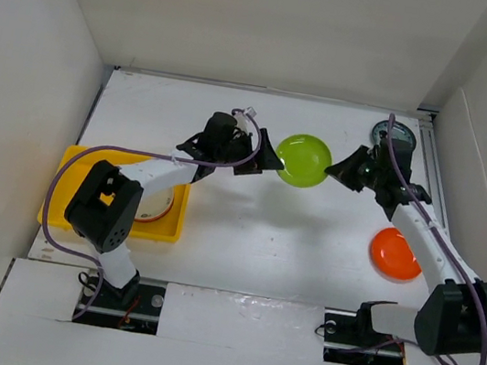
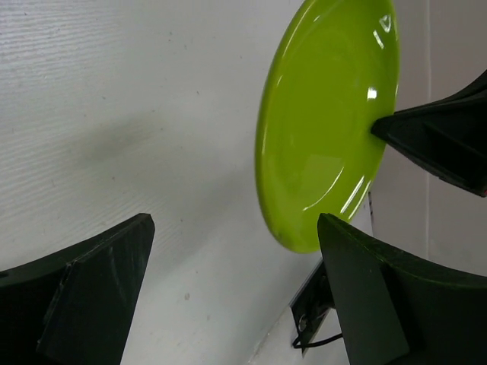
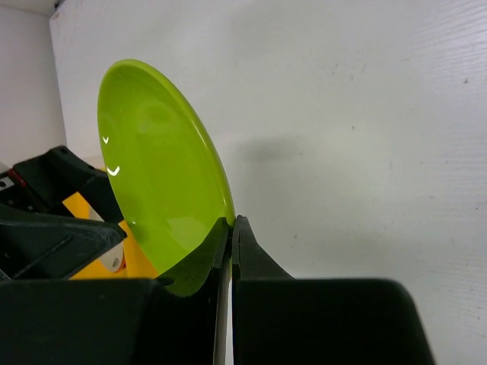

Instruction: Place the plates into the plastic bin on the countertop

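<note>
Lime green plate [image 1: 302, 160] sits face up over the middle of the countertop [image 1: 244, 238], between both grippers. Right gripper [image 1: 331, 170] is pinched tight on its right rim, with the right arm stretched forward and its wrist turned inward. Left gripper [image 1: 271, 163] is at the left rim with its fingers wide apart; contact is unclear. Left arm reaches forward over the yellow bin [image 1: 79, 166], elbow bent. Orange plate [image 1: 395, 253] lies near the right arm.

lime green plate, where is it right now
Top view: the lime green plate is centre-back above the countertop, its right rim pinched by the right gripper, the open left gripper at its left edge.
</note>
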You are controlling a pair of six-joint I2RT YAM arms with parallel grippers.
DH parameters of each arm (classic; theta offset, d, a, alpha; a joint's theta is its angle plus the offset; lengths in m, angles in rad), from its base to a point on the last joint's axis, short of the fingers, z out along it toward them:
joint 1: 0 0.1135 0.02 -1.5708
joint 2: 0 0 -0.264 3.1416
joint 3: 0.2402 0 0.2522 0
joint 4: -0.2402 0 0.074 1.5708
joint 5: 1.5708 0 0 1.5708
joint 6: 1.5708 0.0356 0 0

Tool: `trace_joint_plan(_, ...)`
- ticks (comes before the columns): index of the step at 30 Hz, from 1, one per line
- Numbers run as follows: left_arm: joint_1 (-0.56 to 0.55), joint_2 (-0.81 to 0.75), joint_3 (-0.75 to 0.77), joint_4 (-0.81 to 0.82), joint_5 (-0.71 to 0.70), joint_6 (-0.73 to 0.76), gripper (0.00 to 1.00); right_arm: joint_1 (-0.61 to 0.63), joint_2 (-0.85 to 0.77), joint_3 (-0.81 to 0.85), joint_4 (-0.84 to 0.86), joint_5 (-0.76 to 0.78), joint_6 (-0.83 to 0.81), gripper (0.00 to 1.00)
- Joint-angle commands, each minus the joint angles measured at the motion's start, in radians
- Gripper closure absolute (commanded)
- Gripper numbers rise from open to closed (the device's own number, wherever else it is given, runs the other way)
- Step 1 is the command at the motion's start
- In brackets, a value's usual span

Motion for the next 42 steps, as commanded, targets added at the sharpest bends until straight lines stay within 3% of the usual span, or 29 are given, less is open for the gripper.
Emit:
trace_joint_plan(1, 0.002, -0.025, 0.027, 0.084, 0.006, -0.032, 0.13, 0.039, -0.012, 0.023, 0.001, -0.053, -0.024, 1.0)
trace_joint_plan(5, 0.002, -0.034, 0.005, 0.124, 0.006, -0.057, 0.21, 0.061, -0.012, 0.014, 0.033, -0.073, -0.015, 1.0)
trace_joint_plan(9, 0.002, -0.013, 0.042, 0.066, -0.016, -0.057, 0.93, 0.072, -0.012, -0.004, 0.056, -0.095, -0.006, 1.0)
trace_joint_plan(10, 0.002, -0.013, 0.042, 0.054, -0.016, -0.046, 1.0, 0.072, -0.012, -0.004, 0.056, -0.095, -0.006, 1.0)
trace_joint_plan(13, 0.021, -0.025, 0.042, -0.003, -0.048, -0.036, 1.0, 0.072, -0.012, -0.004, 0.068, -0.107, -0.006, 1.0)
trace_joint_plan(14, 0.021, -0.039, 0.051, -0.032, -0.104, -0.035, 1.0, 0.072, -0.012, -0.004, 0.068, -0.107, -0.006, 0.86)
trace_joint_plan(15, 0.044, -0.062, 0.051, -0.07, -0.149, -0.035, 1.0, 0.072, -0.012, -0.004, 0.05, -0.069, -0.006, 0.37)
trace_joint_plan(16, 0.056, -0.126, 0.042, -0.18, -0.213, -0.046, 1.0, 0.072, -0.012, -0.013, 0.041, -0.044, -0.006, 0.12)
trace_joint_plan(17, 0.085, -0.17, 0.042, -0.243, -0.376, -0.057, 1.0, 0.072, -0.038, -0.013, 0.031, -0.017, -0.006, 0.0)
trace_joint_plan(21, 0.192, -0.46, -0.131, -0.462, -0.676, -0.181, 1.0, 0.062, -0.121, -0.079, 0.022, 0.053, 0.004, 0.0)
trace_joint_plan(26, 0.505, -0.831, -0.349, -0.623, -0.7, -0.272, 1.0, 0.062, -0.176, -0.138, 0.022, 0.037, -0.019, 0.0)
trace_joint_plan(28, 0.622, -0.896, -0.41, -0.667, -0.712, -0.272, 1.0, 0.062, -0.201, -0.147, 0.011, 0.024, -0.03, 0.0)
trace_joint_plan(31, 0.689, -0.959, -0.469, -0.692, -0.722, -0.284, 1.0, 0.062, -0.23, -0.147, -0.015, 0.024, -0.05, 0.0)
trace_joint_plan(40, 0.69, -1.007, -0.519, -0.69, -0.692, -0.284, 1.0, 0.044, -0.299, -0.115, -0.076, 0.024, -0.07, 0.0)
trace_joint_plan(41, 0.69, -1.007, -0.519, -0.69, -0.68, -0.275, 0.97, 0.044, -0.299, -0.115, -0.076, 0.024, -0.07, 0.0)
trace_joint_plan(42, 0.69, -1.016, -0.519, -0.69, -0.663, -0.275, 0.86, 0.035, -0.299, -0.115, -0.076, 0.024, -0.07, 0.0)
